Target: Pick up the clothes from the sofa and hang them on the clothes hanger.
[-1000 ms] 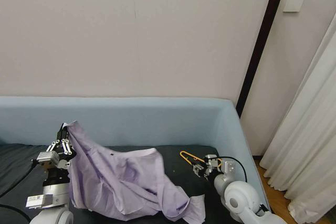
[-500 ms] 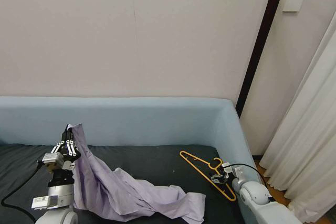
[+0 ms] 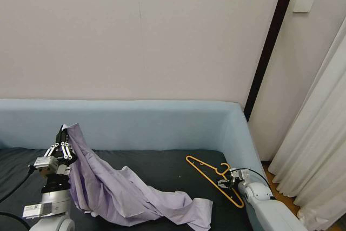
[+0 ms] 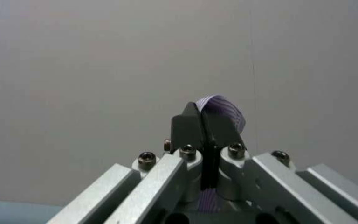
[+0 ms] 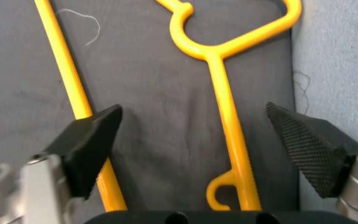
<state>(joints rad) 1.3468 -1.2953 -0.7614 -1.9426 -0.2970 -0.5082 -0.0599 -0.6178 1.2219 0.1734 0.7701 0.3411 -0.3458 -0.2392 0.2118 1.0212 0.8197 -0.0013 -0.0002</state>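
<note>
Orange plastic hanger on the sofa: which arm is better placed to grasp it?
Probably right. The right gripper hangs open over the orange plastic hanger, fingers either side of its bar; the left gripper is shut on the lilac shirt.

we're watching our left arm (image 3: 51, 201) stand upright, wrist straight, with the left gripper (image 3: 64, 132) pointing up at the top of it. its two fingers (image 4: 188, 123) are pressed flat together, and a fold of lilac cloth (image 3: 124, 193) is pinched between them, poking out just past the tips. our right arm (image 3: 260, 199) reaches low and forward. the right gripper (image 3: 220, 182) at its end tips downward, black ribbed pads (image 5: 309, 144) spread wide apart.
</note>
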